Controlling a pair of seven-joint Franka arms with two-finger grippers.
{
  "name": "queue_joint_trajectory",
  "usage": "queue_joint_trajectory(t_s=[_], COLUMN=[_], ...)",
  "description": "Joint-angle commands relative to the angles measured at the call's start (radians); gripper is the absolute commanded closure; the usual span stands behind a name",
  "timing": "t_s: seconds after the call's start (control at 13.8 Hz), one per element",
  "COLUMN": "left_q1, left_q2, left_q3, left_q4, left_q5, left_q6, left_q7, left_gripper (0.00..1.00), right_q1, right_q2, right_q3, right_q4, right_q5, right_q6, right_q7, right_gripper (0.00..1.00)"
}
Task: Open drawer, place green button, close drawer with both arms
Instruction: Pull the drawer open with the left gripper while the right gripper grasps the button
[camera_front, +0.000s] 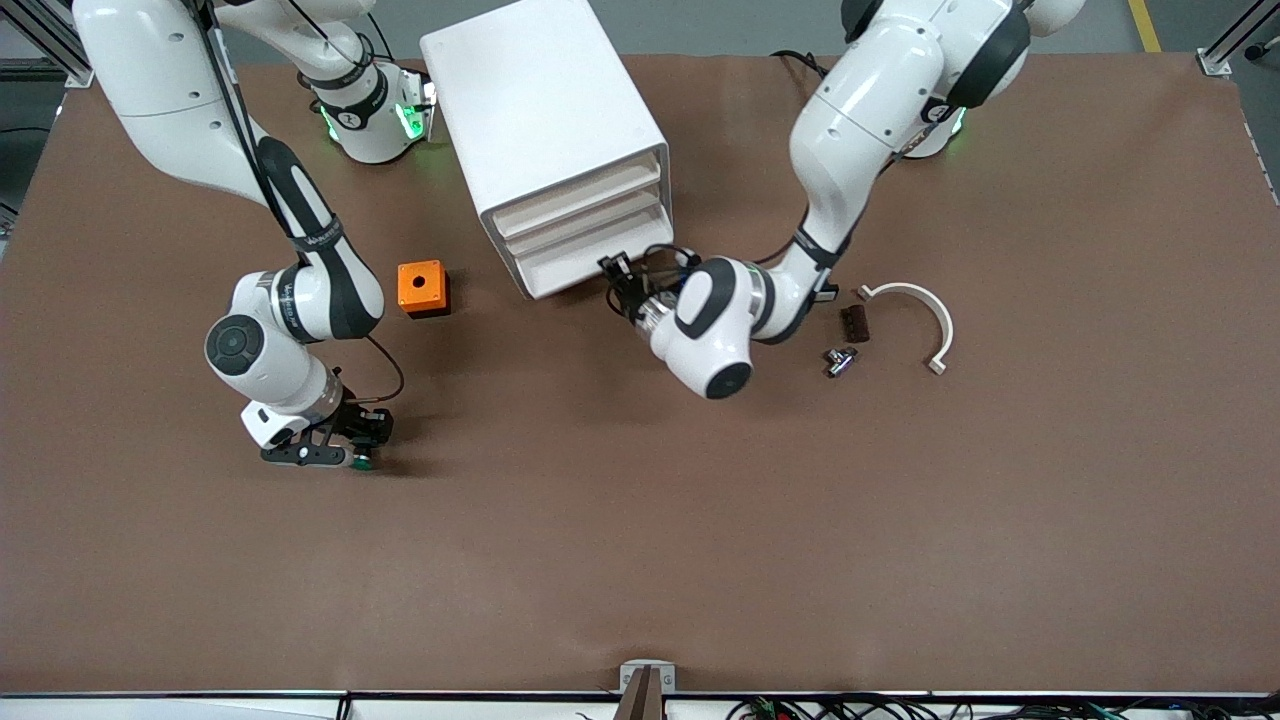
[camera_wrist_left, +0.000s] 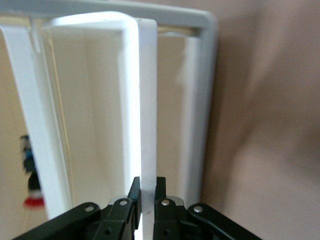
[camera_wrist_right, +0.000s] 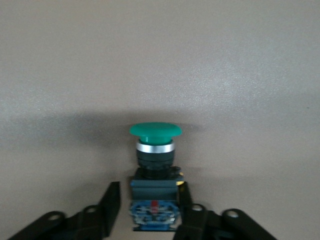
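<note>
The white cabinet (camera_front: 540, 100) stands at the middle of the table's robot side. My left gripper (camera_front: 618, 283) is at its lowest drawer (camera_front: 585, 265). In the left wrist view, the left gripper (camera_wrist_left: 147, 186) is shut on the drawer's thin white front lip (camera_wrist_left: 147, 100). The button (camera_front: 362, 462), green-capped with a dark body, lies on the table toward the right arm's end. My right gripper (camera_front: 345, 455) is down at the table around it. In the right wrist view the button (camera_wrist_right: 155, 150) lies between the open fingers of the right gripper (camera_wrist_right: 149, 186). One finger touches its body; a gap shows at the other.
An orange box with a hole (camera_front: 423, 288) sits between the right arm and the cabinet. Toward the left arm's end lie a white curved piece (camera_front: 925, 310), a small dark block (camera_front: 855, 322) and a small metal part (camera_front: 840, 360).
</note>
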Motion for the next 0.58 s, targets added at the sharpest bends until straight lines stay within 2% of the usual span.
queue_joint_trajectory(t_s=[0.0,0.22,0.29,0.36,0.51], left_q1=[0.092,0.154,0.158,0.161,0.174], left_q2=[0.008,0.01,0.013,0.013,0.002], left_q3=[-0.003,-0.003,-0.003,-0.003,-0.003], left_q4=[0.046,0.057,0.061,0.061,0.061], left_q5=[-0.012,-0.025,-0.036,-0.042,-0.042], left_q6=[-0.006,-0.002,0.003,0.008,0.008], left_q7=[0.081,0.191,0.2,0.203,0.2], left_gripper=[1.0,1.0,1.0,0.85,0.46], right_q1=[0.013,0.01,0.013,0.019,0.051], right_q2=[-0.001,-0.024,-0.065,-0.098,-0.182], right_q3=[-0.005,-0.005,-0.005,-0.003,-0.002], right_q4=[-0.011,-0.008,-0.001,0.006,0.032], right_q5=[0.013,0.013,0.013,0.011,0.011], right_q6=[0.012,-0.01,-0.057,-0.12,-0.277], right_q7=[0.015,0.04,0.085,0.131,0.249], right_gripper=[1.0,1.0,1.0,1.0,1.0])
